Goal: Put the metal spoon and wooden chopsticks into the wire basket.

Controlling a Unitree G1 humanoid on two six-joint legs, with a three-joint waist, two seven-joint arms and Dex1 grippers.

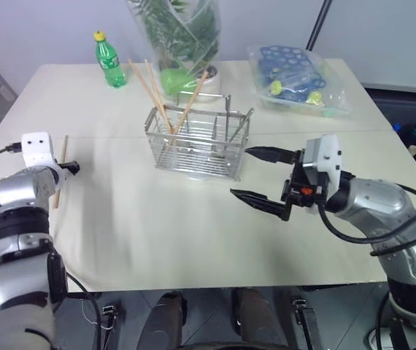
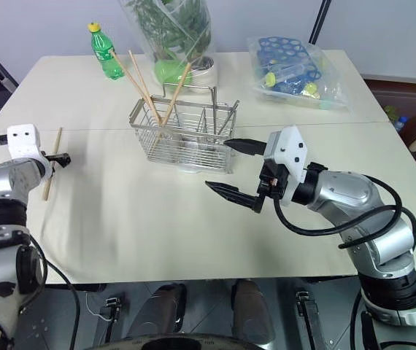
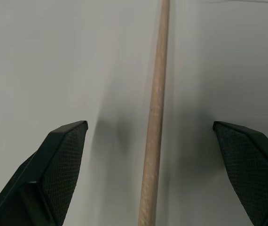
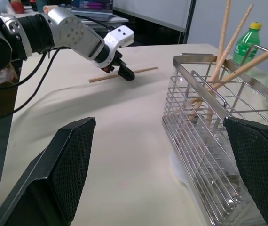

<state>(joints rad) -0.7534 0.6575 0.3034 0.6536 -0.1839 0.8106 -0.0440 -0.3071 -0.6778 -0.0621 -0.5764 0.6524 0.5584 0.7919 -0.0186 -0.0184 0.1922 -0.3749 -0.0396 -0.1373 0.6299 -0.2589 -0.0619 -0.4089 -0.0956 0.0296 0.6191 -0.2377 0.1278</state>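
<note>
The wire basket (image 1: 197,142) stands at the middle of the table with three wooden chopsticks (image 1: 157,91) leaning upright in it. One more chopstick (image 1: 60,171) lies flat on the table at the left. My left gripper (image 1: 69,168) hovers just over it, open, and in the left wrist view the stick (image 3: 155,113) runs between the two spread fingers (image 3: 63,155). To the right of the basket my right gripper (image 1: 241,172) is held level, open and empty, pointing toward it. The metal spoon is hidden; I cannot pick it out among the basket's wires.
A green bottle (image 1: 109,60) and a bagged plant (image 1: 179,36) stand behind the basket. At the back right lies a clear bag of blue items (image 1: 295,76). The table's front edge (image 1: 193,286) runs close below both arms.
</note>
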